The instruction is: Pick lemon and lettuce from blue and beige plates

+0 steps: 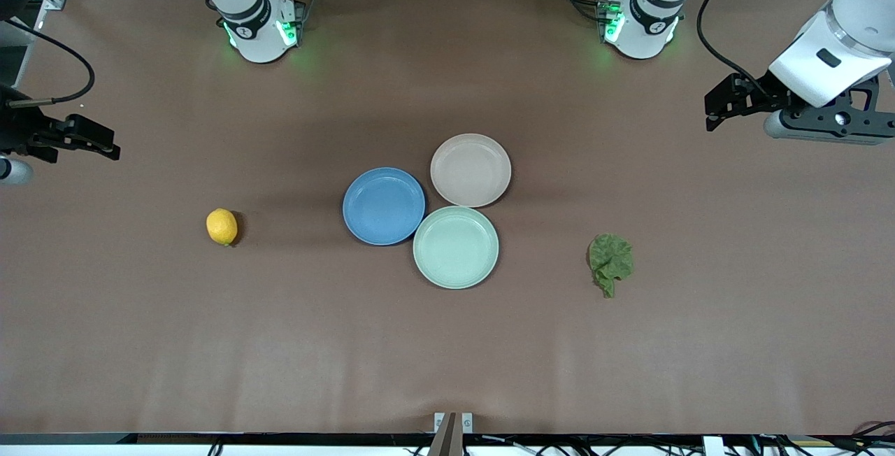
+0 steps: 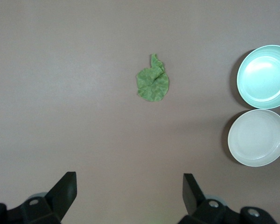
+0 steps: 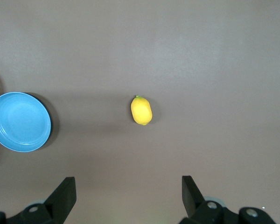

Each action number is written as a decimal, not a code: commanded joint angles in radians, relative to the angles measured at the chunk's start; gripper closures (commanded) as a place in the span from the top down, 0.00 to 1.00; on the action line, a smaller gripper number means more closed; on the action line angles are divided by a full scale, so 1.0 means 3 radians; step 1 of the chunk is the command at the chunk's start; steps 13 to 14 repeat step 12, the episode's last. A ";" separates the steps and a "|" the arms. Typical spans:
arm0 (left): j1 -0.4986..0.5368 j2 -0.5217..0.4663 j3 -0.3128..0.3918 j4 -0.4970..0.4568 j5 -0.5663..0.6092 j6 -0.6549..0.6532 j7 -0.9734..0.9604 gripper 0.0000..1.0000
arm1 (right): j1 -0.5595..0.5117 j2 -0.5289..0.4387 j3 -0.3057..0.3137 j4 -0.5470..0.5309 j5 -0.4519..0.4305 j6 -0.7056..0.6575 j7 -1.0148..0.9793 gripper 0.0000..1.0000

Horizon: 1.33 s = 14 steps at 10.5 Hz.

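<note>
**Inspector:** State the layout. Where are the task items?

**Assistant:** The lemon (image 1: 222, 226) lies bare on the desk (image 1: 447, 351), well apart from the plates, toward the right arm's end. The lettuce (image 1: 611, 262) lies on the desk too, toward the left arm's end. Neither is on a plate, whatever the task wording suggests.

**Inspector:** And the plates?

**Assistant:** Three, clustered mid-desk with rims touching or nearly so: blue plate (image 1: 384, 205), beige plate (image 1: 470, 170), mint plate (image 1: 456, 247). All hold nothing. The mint one sits nearest the front camera.

**Inspector:** Grippers?

**Assistant:** The right gripper (image 1: 105, 149) hangs over the desk edge at its own end; jaws spread wide, holding nothing. Its wrist view frames the lemon (image 3: 141, 110) between the fingers (image 3: 63, 196). The left gripper (image 1: 713, 112) hangs over its end, jaws likewise wide and holding nothing, with the lettuce (image 2: 153, 82) centred in its view.

**Inspector:** Your reading of that arrangement?

**Assistant:** Each item lies on the side of one arm, so each arm appears assigned its nearer item. Both point down but must move across to their items before descending. I judge no grasp has begun.
</note>
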 commanded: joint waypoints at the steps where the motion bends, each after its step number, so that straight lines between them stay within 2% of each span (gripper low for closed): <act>1: 0.0004 0.0014 -0.0001 0.0031 0.0005 0.0006 0.0017 1.00 | 0.0025 -0.0041 -0.0020 -0.0042 0.0038 -0.0001 0.0027 1.00; 14: -0.0001 0.0014 -0.0006 0.0026 0.0005 0.0006 0.0017 1.00 | -0.0021 -0.0056 -0.0020 -0.0042 0.0038 -0.0036 0.0160 1.00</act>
